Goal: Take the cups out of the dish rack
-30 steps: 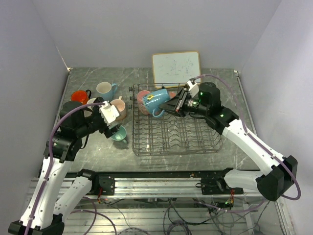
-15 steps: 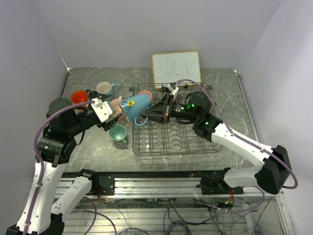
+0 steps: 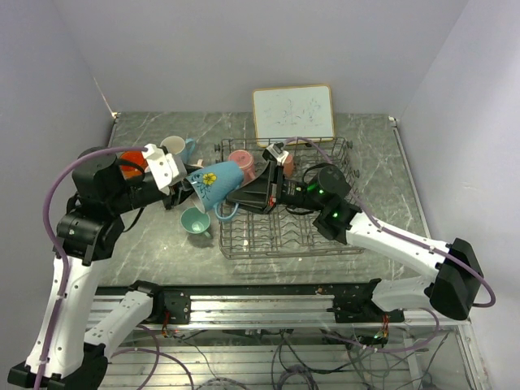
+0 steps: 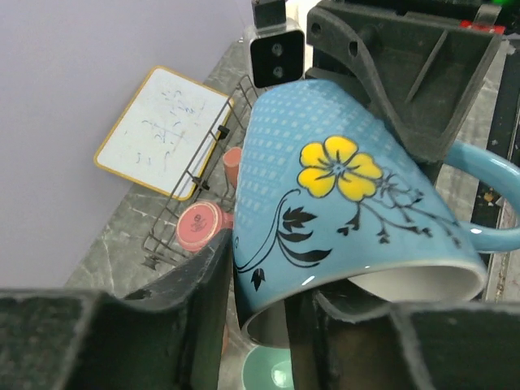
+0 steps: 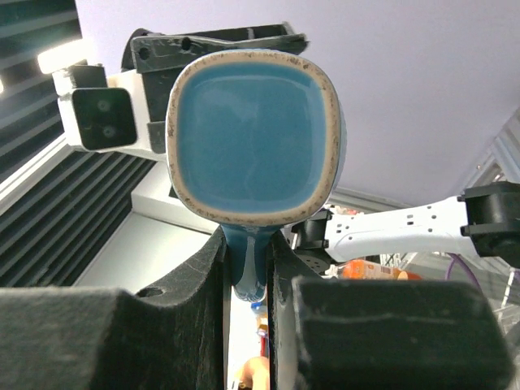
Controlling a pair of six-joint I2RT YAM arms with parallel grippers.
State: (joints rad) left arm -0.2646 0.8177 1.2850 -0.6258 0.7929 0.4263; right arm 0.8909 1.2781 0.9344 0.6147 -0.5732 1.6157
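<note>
Blue flowered mug [image 3: 213, 182] aloft over left edge of dish rack [image 3: 325, 234].
Right end effector [image 5: 248, 244] clamps its handle; left end effector [image 4: 264, 302], partly open, straddles its rim.

words: none can be read | whiteboard [image 3: 292, 114]: faint scribbles, too small to read | blue mug [image 4: 341, 211]: a yellow flower drawing, no letters | numbers: none

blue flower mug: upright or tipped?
Tipped on its side: the blue mug shows its base to the right wrist camera, handle pinched in the right gripper.
</note>
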